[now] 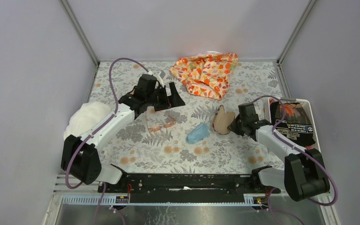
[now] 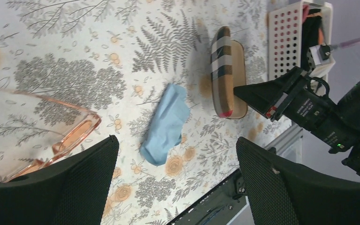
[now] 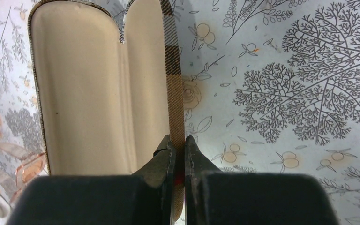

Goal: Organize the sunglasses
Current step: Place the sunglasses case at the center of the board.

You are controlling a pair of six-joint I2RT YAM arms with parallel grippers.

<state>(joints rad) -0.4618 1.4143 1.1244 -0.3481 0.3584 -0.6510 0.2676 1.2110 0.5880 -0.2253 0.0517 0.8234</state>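
on the table (image 1: pixel 225 157): case (image 3: pixel 98 84) open, right gripper (image 3: pixel 178 150) pinching its rim; sunglasses (image 1: pixel 161 124) lie loose by left gripper (image 1: pixel 168 100), jaws apart. not yet cased.

Your left gripper (image 1: pixel 167 100) hangs wide open right by the sunglasses (image 1: pixel 161 123), your right gripper (image 1: pixel 234 125) sits against the edge of that tan case (image 1: pixel 222 120), and the blue cloth (image 1: pixel 198 133) lies between the two.
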